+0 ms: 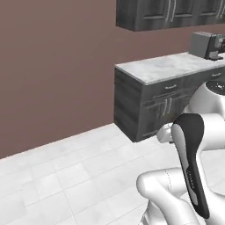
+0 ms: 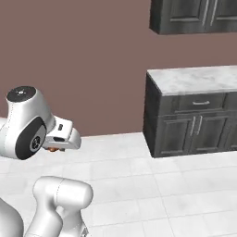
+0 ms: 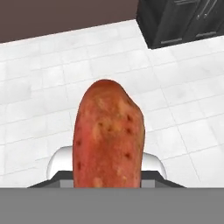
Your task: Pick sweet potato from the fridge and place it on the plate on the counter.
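The sweet potato [image 3: 108, 138], reddish-orange with dark specks, stands large in the hand view, pointing away from the camera over the floor. My gripper [image 2: 55, 148] is shut on it; a sliver of its orange skin [image 2: 52, 149] peeks out under the white hand in the right base view. The fingertips show on either side of the vegetable. The counter [image 1: 167, 68] [image 2: 203, 78], marble over dark grey cabinets, stands ahead to the right, well apart from the hand. The fridge and the plate are out of view.
A grey coffee machine [image 1: 206, 44] sits on the counter. Dark upper cabinets [image 2: 194, 16] hang above it. A brown wall [image 1: 57, 66] runs behind, and white floor tiles [image 2: 139, 185] stretch between me and the cabinets.
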Motion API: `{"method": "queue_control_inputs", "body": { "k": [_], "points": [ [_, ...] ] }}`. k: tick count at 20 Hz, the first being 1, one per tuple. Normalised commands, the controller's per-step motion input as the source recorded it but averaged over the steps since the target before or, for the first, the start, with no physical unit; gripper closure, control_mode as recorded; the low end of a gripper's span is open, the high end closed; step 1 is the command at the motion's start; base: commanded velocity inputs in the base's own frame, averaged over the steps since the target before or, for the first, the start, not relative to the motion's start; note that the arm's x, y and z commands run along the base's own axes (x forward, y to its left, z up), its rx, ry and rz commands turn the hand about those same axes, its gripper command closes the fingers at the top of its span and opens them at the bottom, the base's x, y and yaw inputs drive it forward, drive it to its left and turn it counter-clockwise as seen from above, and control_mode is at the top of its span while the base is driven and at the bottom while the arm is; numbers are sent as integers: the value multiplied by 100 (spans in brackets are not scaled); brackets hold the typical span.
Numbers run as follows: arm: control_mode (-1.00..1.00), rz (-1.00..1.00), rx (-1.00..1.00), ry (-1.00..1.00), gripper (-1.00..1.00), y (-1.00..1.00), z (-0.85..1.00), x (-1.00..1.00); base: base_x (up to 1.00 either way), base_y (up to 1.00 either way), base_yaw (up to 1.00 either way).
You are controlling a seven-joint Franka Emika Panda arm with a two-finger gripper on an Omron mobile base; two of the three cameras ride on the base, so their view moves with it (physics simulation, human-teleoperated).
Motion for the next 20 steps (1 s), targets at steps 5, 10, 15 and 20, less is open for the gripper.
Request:
{"method": "queue_control_inputs", "body": {
  "k": [5, 10, 15, 20],
  "points": [
    [100, 0, 0, 0, 100, 0, 0, 0, 20, -20, -78],
    [100, 0, 0, 0, 100, 0, 0, 0, 97, -21, -34],
    [100, 0, 0, 0, 100, 0, 0, 0, 100, -15, -22],
    [100, 0, 0, 0, 100, 0, 0, 0, 97, -24, -37]
  ]
}}
